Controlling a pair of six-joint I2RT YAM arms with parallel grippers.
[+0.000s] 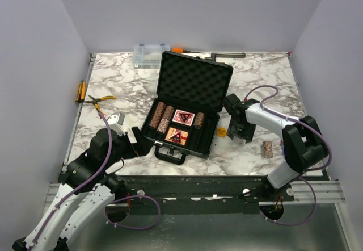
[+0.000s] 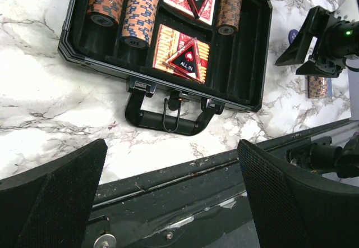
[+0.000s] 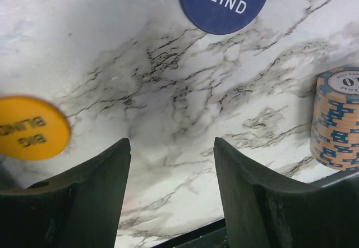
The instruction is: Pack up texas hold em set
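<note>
right claw [image 3: 171, 144]: half open, empty.
risk: you close on bare white marble bench [image 3: 168, 79]; yellow round token [image 3: 31, 127] lies leftward.
left claw [image 2: 171, 145]: wide open, empty.

Marble table [image 1: 261, 75], pale lilac walls [image 1: 187, 12]

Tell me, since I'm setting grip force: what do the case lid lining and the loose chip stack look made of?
Lid lining: soft black foam, matte, egg-crate dimples. Loose chip stack: likely hard plastic or clay composite, satin, with crisp striped edges.
</note>
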